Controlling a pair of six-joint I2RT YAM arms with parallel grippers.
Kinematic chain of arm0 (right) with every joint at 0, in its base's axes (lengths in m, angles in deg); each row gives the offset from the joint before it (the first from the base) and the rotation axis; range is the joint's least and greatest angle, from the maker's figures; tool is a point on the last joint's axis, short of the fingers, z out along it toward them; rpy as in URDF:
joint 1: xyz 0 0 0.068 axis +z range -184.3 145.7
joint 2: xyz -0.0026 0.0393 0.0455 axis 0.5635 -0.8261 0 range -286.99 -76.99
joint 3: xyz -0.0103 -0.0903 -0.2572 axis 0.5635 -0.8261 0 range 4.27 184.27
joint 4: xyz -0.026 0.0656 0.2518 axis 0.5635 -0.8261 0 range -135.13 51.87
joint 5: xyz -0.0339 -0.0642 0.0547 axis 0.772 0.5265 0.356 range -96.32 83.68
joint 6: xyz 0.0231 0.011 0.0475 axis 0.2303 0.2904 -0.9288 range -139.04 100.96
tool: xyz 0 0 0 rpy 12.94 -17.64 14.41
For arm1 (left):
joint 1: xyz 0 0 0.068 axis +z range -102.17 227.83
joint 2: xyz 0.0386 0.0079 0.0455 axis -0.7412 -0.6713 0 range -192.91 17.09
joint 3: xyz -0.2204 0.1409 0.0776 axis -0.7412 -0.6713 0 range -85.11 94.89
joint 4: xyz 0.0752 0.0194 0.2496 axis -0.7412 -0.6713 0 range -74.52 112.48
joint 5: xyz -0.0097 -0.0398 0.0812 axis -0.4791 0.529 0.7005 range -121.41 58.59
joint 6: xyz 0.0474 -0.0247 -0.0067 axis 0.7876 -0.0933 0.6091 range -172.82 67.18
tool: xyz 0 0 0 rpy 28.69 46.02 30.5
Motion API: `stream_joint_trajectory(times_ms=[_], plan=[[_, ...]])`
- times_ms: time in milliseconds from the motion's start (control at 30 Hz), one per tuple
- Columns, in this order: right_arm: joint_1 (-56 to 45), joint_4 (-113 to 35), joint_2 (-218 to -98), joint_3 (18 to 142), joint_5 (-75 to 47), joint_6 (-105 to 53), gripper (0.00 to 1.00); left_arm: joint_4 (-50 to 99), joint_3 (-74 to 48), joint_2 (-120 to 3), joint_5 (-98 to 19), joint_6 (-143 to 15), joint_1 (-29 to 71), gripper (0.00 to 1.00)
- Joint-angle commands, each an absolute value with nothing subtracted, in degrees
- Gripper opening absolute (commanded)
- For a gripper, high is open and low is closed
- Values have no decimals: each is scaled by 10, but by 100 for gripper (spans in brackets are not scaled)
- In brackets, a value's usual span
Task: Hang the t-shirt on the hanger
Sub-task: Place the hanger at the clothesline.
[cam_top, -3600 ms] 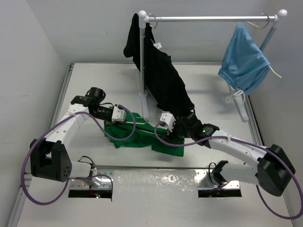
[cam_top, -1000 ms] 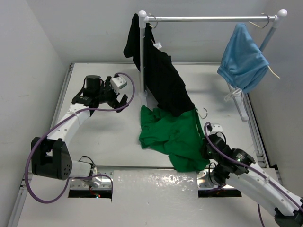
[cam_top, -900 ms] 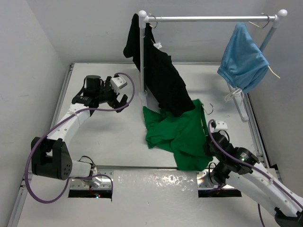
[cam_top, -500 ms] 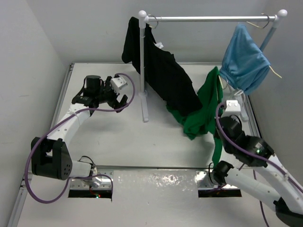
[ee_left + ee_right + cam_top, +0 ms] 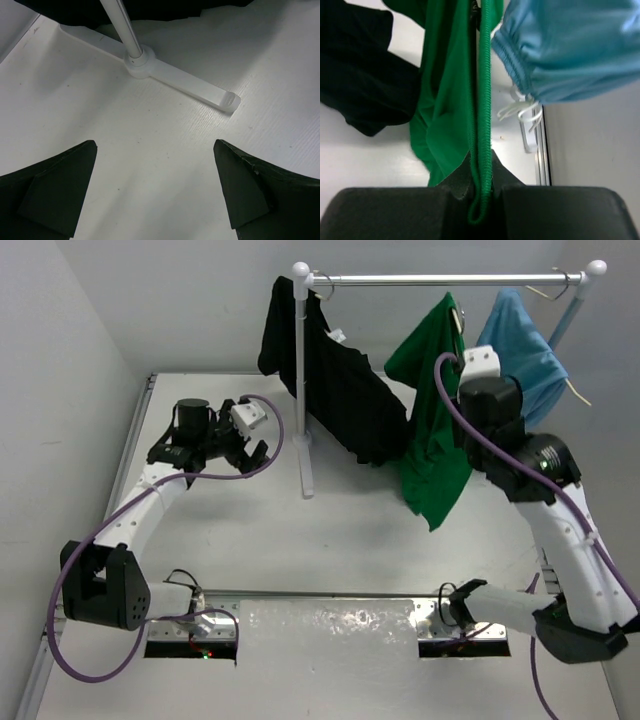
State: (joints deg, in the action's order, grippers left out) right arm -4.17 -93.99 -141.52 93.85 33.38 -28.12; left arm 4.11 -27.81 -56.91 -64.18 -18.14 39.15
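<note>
The white tabletop is carrying a metal clothes rail, whose left post is standing on a flat foot. A black garment is draping from the rail's left end and slanting down to the right. Just beside it, the t-shirt is hanging in the air under the bar, between the black garment and the light-blue garment. Its long axis is running almost straight up and down, its top sitting close under the bar and its lower end tapering to a point above the tabletop. It is looking bright green, plain, bunched and folded lengthwise. The light-blue garment is crowding its right side, white strings dangling from it.

The right gripper is reaching up by the shirt's top, its fingers clenching a ribbed green edge of the shirt. The left gripper is hovering well to the left over bare tabletop, fingers spread wide and grasping nothing.

A small hook, seemingly the hanger, is peeking out at the shirt's top; the rest is hiding in cloth.
</note>
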Motion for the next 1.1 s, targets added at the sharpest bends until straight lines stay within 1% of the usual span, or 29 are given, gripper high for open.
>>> stream_joint_trajectory(times_ms=[0, 133, 167, 333, 567, 633, 733, 900, 967, 1067], plan=[[-89, -929, -1458, 1003, 267, -232, 0, 43, -279, -544, -644, -171, 388, 100], [-185, -916, -1478, 1025, 142, -229, 0, 41, -282, -545, -643, -167, 388, 100], [-219, -915, -1483, 1030, 125, -230, 0, 42, -282, -546, -642, -166, 388, 100], [-294, -905, -1511, 1060, 56, -226, 0, 42, -285, -550, -638, -161, 388, 100], [-340, -903, -1525, 1098, 13, -201, 0, 47, -295, -554, -631, -157, 389, 99], [-377, -901, -1524, 1109, 2, -204, 0, 46, -296, -553, -629, -156, 389, 99], [-402, -908, -1539, 1148, -24, -203, 0, 44, -294, -552, -627, -155, 389, 99], [-408, -932, -1566, 1204, -3, -200, 0, 42, -293, -553, -627, -156, 389, 99], [-408, -944, -1557, 1206, 2, -204, 0, 43, -295, -553, -626, -154, 390, 99], [-408, -961, -1518, 1177, -13, -205, 0, 45, -296, -555, -627, -152, 390, 99]])
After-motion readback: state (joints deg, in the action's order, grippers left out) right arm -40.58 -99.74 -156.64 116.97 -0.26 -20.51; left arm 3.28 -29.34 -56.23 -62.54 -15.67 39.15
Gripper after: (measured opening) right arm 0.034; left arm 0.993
